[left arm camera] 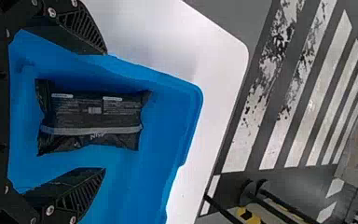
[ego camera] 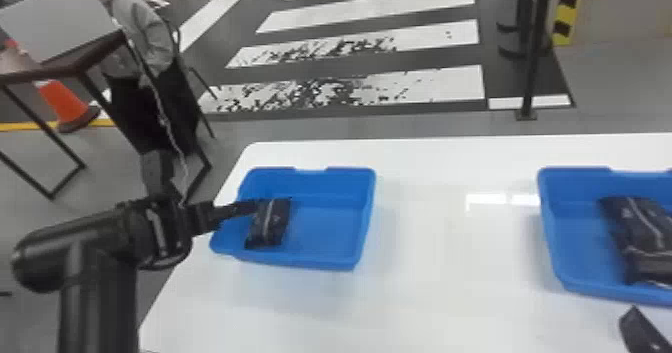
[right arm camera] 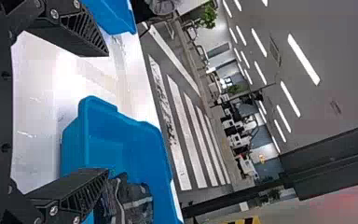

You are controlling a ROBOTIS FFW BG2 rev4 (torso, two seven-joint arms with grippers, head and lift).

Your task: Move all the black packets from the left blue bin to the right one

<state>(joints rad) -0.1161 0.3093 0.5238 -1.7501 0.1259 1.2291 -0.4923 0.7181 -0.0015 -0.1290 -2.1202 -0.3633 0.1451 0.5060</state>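
Left blue bin (ego camera: 327, 229), on the white counter (ego camera: 435, 277): one black packet (ego camera: 277, 227) with a pale stripe, lying in the bin's left part. Its far end meets the dark tip of the left claw (ego camera: 251, 207) in the head view; whether they touch, cannot be told.

Right blue bin (ego camera: 575, 247), cut off by the head view's right edge: dark packets (ego camera: 637, 222), overlapping, exact count unclear; in the right wrist view, a finger covers part of them.

Left arm (ego camera: 97, 302): enters at the bottom edge, rises upright, then bends right and reaches over the bin's left rim. Left claw (left arm camera: 106, 111): spread, the packet between its two fingers, with gaps at either side.

Right claw (ego camera: 645, 332): spread; mostly cut off in the head view's lower right corner, just nearer than the right bin.
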